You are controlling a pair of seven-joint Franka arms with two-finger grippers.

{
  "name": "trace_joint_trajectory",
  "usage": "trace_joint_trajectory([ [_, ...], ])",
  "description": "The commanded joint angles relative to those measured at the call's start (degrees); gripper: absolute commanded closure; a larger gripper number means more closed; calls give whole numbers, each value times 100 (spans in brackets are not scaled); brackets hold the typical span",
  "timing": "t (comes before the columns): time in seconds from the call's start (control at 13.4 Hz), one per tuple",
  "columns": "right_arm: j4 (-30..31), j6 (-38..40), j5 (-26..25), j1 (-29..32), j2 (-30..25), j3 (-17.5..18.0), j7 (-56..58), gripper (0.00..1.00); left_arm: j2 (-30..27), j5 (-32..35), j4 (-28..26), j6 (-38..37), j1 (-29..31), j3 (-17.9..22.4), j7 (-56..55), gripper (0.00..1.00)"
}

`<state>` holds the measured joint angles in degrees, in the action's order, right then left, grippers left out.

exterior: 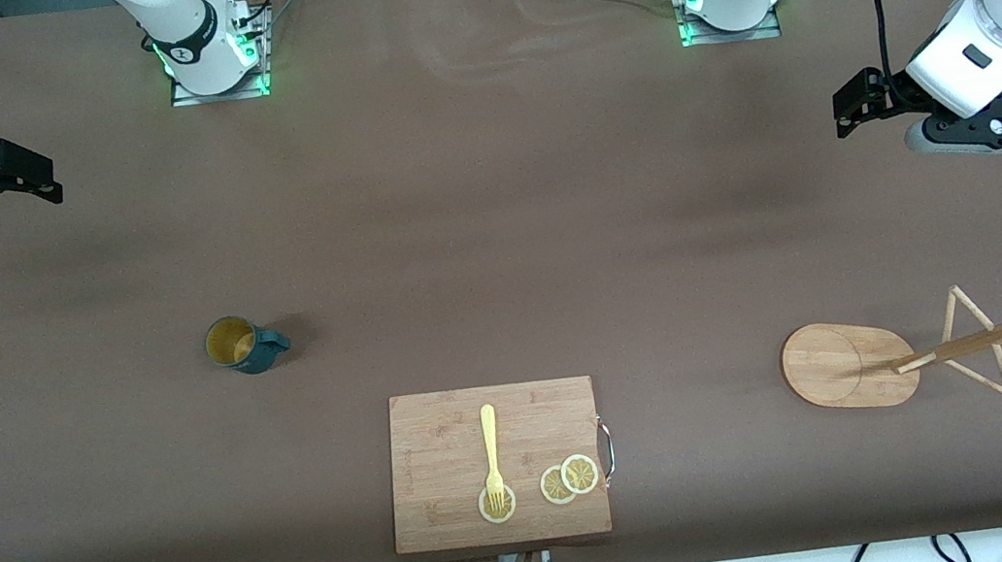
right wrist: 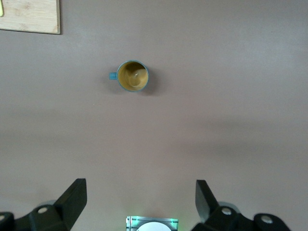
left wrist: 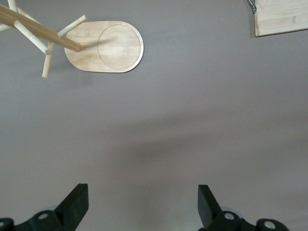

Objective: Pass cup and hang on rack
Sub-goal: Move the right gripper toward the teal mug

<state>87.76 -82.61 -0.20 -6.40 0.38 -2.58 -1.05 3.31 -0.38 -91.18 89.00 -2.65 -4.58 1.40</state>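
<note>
The dark teal cup [exterior: 240, 344] with a yellow-ochre inside stands upright on the brown table toward the right arm's end, its handle pointing toward the table's middle. It also shows in the right wrist view [right wrist: 133, 76]. The bamboo rack [exterior: 841, 365] stands toward the left arm's end, with its post and pegs [exterior: 961, 344] bare; it also shows in the left wrist view [left wrist: 103, 46]. My right gripper [exterior: 45, 186] is open and empty, up over the right arm's end of the table [right wrist: 139, 202]. My left gripper [exterior: 850, 109] is open and empty over the left arm's end [left wrist: 143, 204].
A rectangular wooden cutting board [exterior: 444, 436] lies near the front edge at the middle. A yellow fork [exterior: 491, 454] and three lemon slices [exterior: 568, 479] lie on it. Its corners show in both wrist views [left wrist: 281, 17] [right wrist: 29, 14]. Cables hang along the front edge.
</note>
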Motion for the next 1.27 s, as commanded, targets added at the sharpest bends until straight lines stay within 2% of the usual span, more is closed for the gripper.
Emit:
trace_joint_trajectory([
  [0.0, -14, -79, 55, 16, -11, -5, -27, 0, 74, 117, 180, -67, 2, 1, 106, 0],
  [1.2, -66, -246, 116, 69, 155, -32, -44, 0, 21, 126, 145, -287, -33, -359, 79, 0],
])
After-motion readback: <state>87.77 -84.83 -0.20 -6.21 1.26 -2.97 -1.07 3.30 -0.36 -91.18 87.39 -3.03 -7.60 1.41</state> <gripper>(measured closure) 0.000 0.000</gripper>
